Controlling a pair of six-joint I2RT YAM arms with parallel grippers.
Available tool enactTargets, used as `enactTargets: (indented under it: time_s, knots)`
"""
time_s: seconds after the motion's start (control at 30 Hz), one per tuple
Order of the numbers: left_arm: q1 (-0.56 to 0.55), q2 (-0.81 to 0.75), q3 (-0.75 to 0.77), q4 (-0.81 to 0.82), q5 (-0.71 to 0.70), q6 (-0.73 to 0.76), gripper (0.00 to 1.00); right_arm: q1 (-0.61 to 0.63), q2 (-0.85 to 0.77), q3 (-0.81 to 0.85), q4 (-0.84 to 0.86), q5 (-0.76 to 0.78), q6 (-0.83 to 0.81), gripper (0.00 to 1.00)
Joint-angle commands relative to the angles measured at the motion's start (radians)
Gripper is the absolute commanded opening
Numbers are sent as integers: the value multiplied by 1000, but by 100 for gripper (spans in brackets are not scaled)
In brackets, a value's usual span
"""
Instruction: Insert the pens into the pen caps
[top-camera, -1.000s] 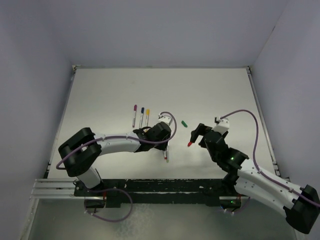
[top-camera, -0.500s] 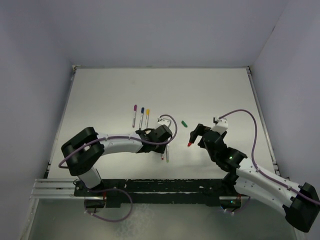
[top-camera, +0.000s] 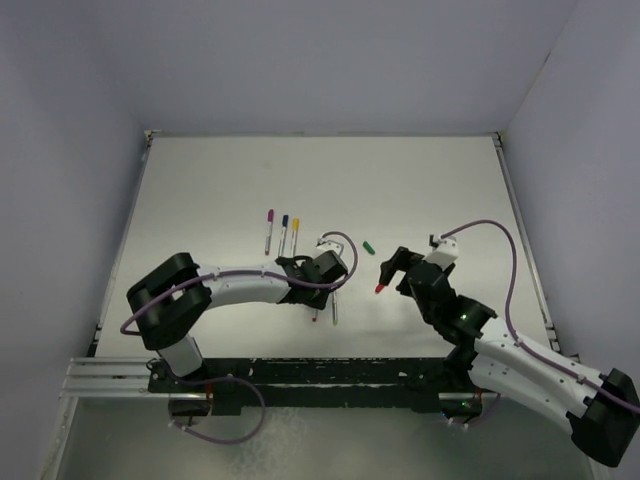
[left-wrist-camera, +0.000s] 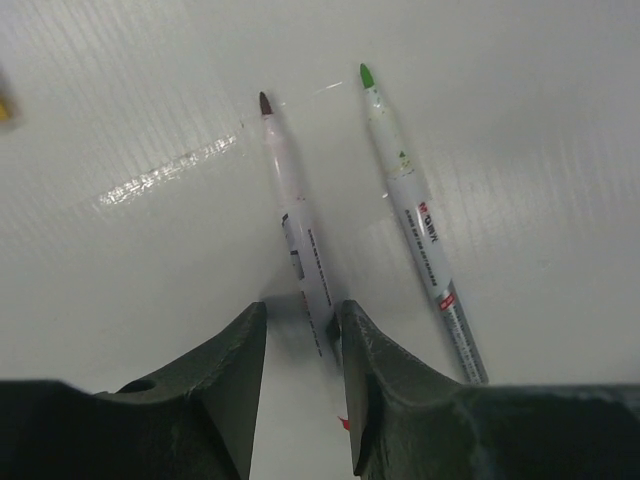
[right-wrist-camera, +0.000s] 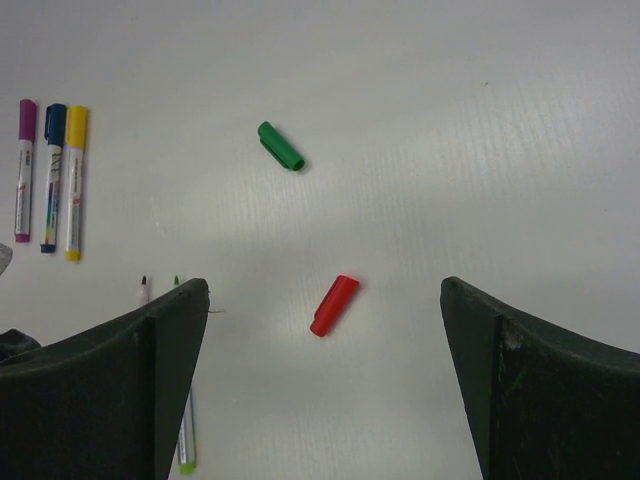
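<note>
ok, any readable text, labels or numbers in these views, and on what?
No text reads cleanly.
Green-tipped pen: red and dark print along the barrel, too blurred to read.
Dark-tipped pen: dark print on the barrel, too blurred.
Three capped pens: barrel print, too small.
No other text visible.

Glossy white plastic pens (left-wrist-camera: 298, 230) on a faintly ribbed, semi-gloss table (left-wrist-camera: 520, 120); left pincer fingers (left-wrist-camera: 225, 380) matt dark, grainy plastic

Nothing can be read with certainty. The green-tipped pen (left-wrist-camera: 420, 215) and the dark-tipped pen (left-wrist-camera: 297, 225) each carry a line of small dark print along the barrel (too blurred to make out). The three capped pens (right-wrist-camera: 48, 180) show coloured markings, equally illegible.
</note>
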Motion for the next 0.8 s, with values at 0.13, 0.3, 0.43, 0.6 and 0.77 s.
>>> enactTargets:
  time_s: [0.13,0.3,0.43,0.6,0.77]
  knots:
    - [-4,26,60,-255,-34,61,34,-1,-13,4,6,41,52,99]
    - [-3,44,49,-210,-68,88,36,0,-6,5,10,26,50,99]
    - [-1,72,61,-180,-76,108,38,-1,-10,9,6,18,44,98]
    - [25,89,49,-142,-58,117,38,-1,-28,9,-12,24,42,98]
    - [84,85,4,-92,-6,124,38,0,-46,11,-34,26,41,98]
